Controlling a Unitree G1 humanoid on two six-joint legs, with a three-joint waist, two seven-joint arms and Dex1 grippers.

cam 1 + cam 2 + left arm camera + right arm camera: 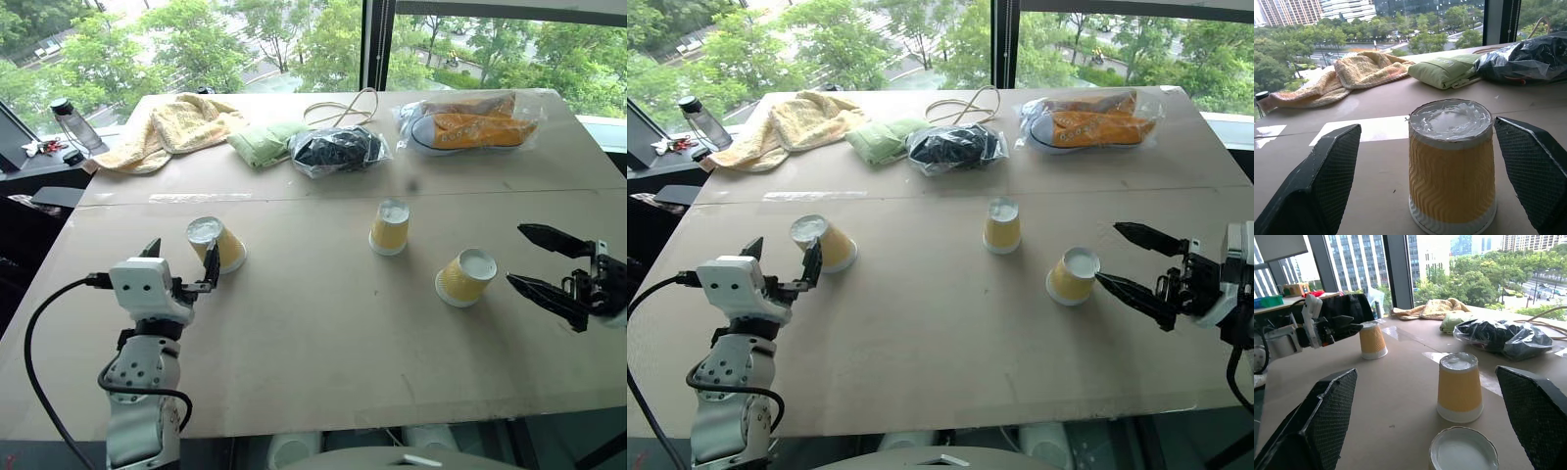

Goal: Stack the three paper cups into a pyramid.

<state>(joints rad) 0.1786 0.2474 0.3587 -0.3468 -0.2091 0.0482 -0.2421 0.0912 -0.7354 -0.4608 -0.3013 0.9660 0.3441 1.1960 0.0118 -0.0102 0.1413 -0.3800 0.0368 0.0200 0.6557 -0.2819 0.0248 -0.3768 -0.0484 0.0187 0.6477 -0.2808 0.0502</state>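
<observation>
My left gripper (181,266) is wide open, and the left cup (217,243) stands upside down just past its tips. In my left wrist view that cup (1451,166) sits between my two fingers (1317,186) with a gap on each side, so nothing is held. My right gripper (542,260) is wide open too. The right cup (466,277) stands upside down just beside its lower finger; I cannot tell if they touch. The middle cup (390,226) stands a bit farther out on the table (313,333), apart from the other two. No cup is stacked yet.

My right wrist view shows the white base of the near cup (1463,454) down low between the fingers, and my left gripper (1332,328) across the table beside the far cup.

At the far side lie a towel (176,127), a green cloth (263,142), a dark bag (338,150) and bagged shoes (468,122).
</observation>
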